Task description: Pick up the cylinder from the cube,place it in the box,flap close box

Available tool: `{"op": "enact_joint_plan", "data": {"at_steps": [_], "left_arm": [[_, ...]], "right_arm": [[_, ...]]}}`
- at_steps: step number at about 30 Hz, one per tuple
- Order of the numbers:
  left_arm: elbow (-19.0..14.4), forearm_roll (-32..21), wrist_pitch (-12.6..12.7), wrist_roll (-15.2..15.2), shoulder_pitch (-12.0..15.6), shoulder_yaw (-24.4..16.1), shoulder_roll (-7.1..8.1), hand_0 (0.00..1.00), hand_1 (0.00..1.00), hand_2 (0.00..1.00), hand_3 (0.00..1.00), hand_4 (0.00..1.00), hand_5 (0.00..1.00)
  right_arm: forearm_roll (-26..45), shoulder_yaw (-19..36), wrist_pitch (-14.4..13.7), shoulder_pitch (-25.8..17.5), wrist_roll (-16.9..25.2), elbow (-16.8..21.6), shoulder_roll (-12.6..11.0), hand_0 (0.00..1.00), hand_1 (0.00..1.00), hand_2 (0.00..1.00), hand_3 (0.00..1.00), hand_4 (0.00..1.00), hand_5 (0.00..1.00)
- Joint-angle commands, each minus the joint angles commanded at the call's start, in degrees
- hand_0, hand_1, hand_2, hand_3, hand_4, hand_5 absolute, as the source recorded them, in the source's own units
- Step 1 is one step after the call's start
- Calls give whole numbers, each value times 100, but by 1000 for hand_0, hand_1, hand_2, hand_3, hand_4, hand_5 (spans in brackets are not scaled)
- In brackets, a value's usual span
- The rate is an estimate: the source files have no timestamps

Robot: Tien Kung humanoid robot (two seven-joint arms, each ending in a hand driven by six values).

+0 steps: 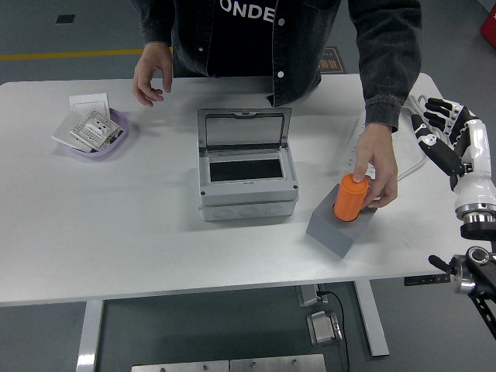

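Note:
An orange cylinder (349, 198) stands upright on the grey cube (332, 232), right of centre. A person's hand (377, 172) holds the cylinder from behind. The grey box (246, 184) sits in the middle with its lid (244, 129) raised; the dark inside looks empty. My right hand (443, 129) hovers at the far right edge, fingers spread and holding nothing, well apart from the cube. My left arm does not show.
A person stands at the far side; the other hand (151, 75) hangs over the table's back left. A purple dish (111, 142) holds white printed packets at the left. A white power strip (359, 144) lies behind the cube, mostly hidden by the person's arm.

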Motion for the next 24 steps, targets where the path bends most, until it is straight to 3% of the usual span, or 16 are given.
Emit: {"op": "enact_joint_plan", "data": {"at_steps": [12,24], "left_arm": [[0,-181,-3,-37,-19,189,-14,649,697,589,591,560,140],[0,-146,-4,-30,0,168,-21,650,697,589,591,561,140]], "right_arm": [[41,-30,-9,-2,52,-55,2,779,712,721,668,771,288],[420,-676,-77,-55,656,-164,94,779,710,718,668,771,290]]}}
